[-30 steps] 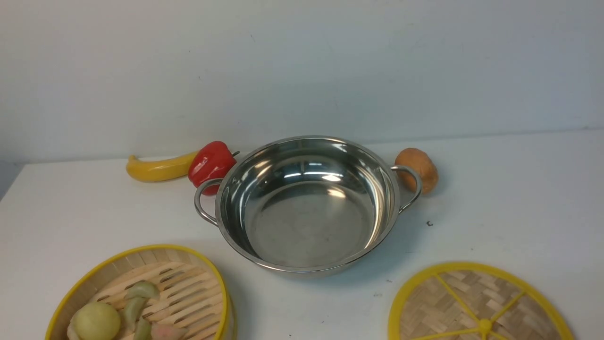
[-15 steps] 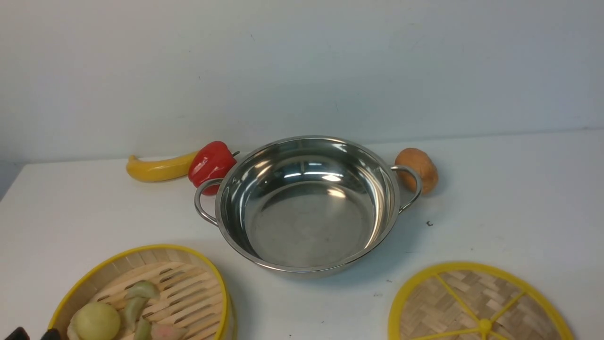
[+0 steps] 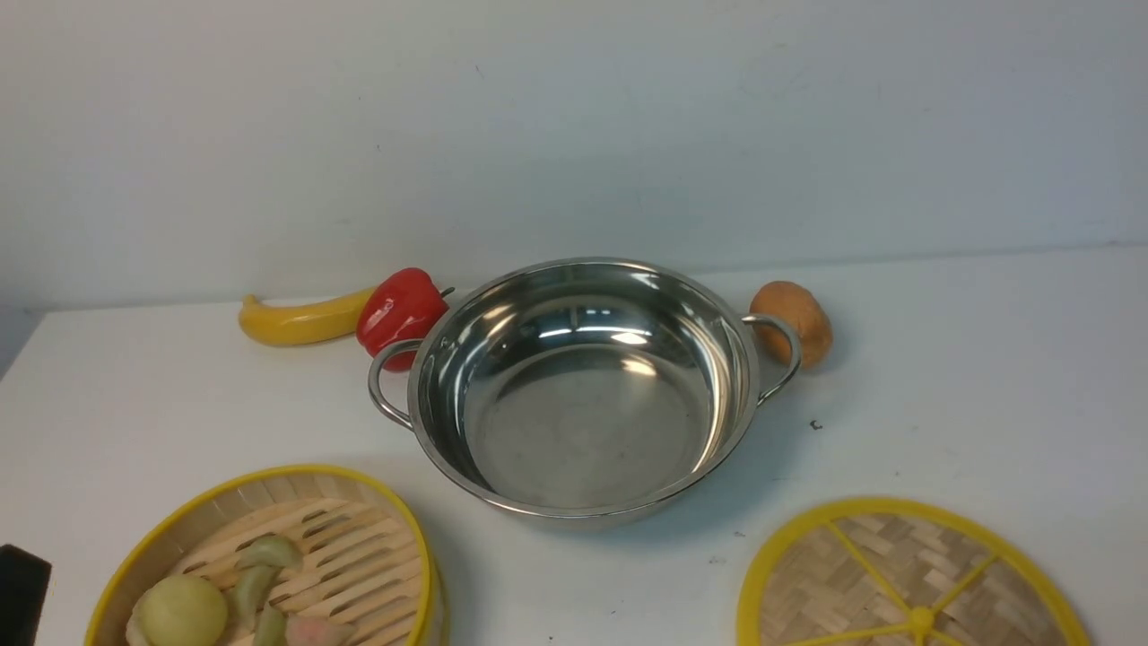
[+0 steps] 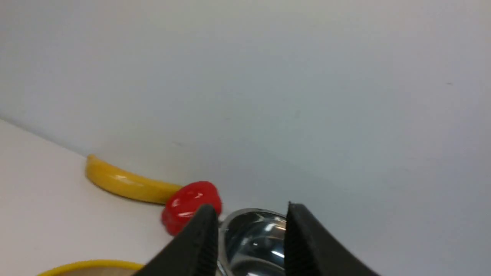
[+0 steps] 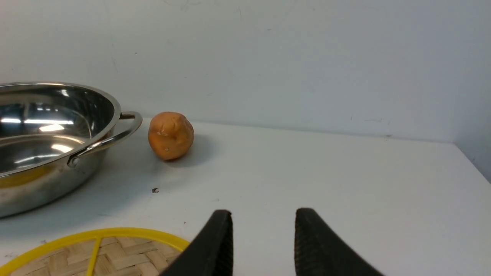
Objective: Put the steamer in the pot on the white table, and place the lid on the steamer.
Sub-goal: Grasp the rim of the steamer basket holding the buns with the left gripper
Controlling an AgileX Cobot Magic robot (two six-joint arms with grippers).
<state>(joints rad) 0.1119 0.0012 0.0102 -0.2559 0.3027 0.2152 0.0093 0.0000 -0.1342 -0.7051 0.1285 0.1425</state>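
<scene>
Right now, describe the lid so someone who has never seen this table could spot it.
Find the big central steel pot. Nearer the camera, to the robot's right, lies the lid, a flat woven disc. Unlike the walled steamer on the left, it has yellow spokes meeting at a knob.

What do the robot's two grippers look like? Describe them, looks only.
The left gripper and right gripper look alike: two matte black fingers each, broad at the base, tapering to blunt tips, with finely ribbed inner faces. No cables or markings show.
</scene>
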